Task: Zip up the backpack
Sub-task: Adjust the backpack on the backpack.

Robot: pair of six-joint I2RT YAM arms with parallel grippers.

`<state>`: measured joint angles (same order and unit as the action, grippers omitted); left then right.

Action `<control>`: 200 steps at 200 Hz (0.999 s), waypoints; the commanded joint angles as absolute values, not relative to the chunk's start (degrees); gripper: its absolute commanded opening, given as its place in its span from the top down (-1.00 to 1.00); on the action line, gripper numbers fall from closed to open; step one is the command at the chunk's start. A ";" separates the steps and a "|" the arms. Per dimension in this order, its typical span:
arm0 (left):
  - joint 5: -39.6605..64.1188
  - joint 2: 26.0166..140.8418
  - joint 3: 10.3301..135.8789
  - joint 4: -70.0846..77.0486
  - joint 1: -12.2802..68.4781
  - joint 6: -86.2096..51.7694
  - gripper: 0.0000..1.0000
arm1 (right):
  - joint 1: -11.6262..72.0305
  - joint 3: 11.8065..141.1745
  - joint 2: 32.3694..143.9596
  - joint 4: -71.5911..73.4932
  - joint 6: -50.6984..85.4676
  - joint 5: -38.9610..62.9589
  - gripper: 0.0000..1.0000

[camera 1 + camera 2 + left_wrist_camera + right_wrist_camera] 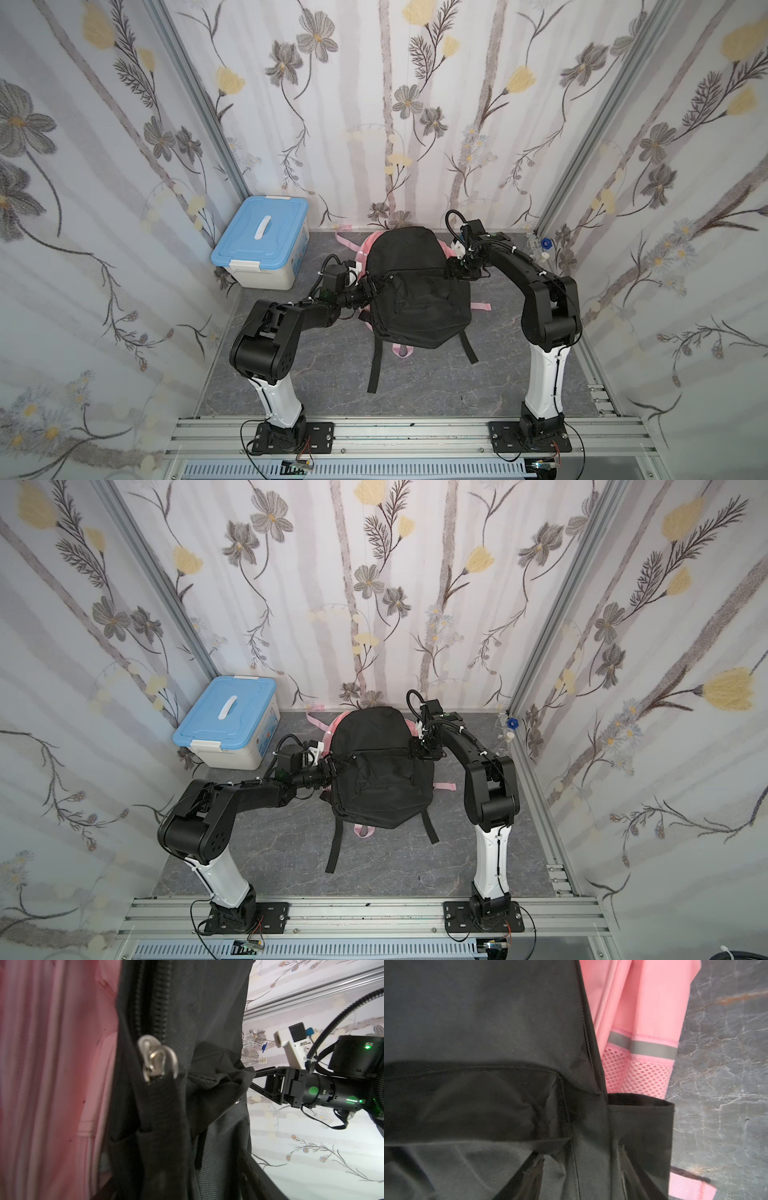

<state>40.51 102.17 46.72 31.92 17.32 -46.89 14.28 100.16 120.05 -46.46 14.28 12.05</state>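
The pink backpack (365, 248) lies on the grey marbled table (316, 374) near the back wall, almost wholly buried under a black backpack (415, 295) – only its rim, a mesh side pocket with a silver reflective strip (652, 1049) and a few pink strap ends show. The left gripper (376, 287) is pressed against the black bag's left edge, beside a closed zip with silver pulls (158, 1057); its fingers are apart. The right gripper (252, 1078) meets the bag's opposite edge, and its fingers (532, 1169) are still apart on the black fabric – not on anything pink. A blue-lidded box (259, 241) stands in the far left corner.
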 commanded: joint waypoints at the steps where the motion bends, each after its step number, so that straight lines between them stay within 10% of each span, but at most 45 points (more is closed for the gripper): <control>1: 42.57 103.05 46.50 36.07 17.61 -48.01 -0.18 | 14.41 98.65 121.62 -42.96 16.52 16.83 0.03; 63: 43.63 107.12 47.92 43.62 17.69 -51.29 0.11 | 16.45 91.79 118.47 -42.07 18.21 27.01 0.44; 106: 43.25 103.78 48.52 39.62 17.66 -49.04 1.00 | 17.83 91.69 115.00 -46.22 16.90 21.06 0.41; 200: 45.86 95.94 65.94 0.12 16.85 -31.21 1.00 | 25.59 113.28 110.73 -46.89 4.92 3.59 -0.17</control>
<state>42.98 94.59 59.53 12.80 17.41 -38.54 24.32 108.57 108.71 -45.54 9.61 6.13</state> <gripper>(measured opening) 0.072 0.583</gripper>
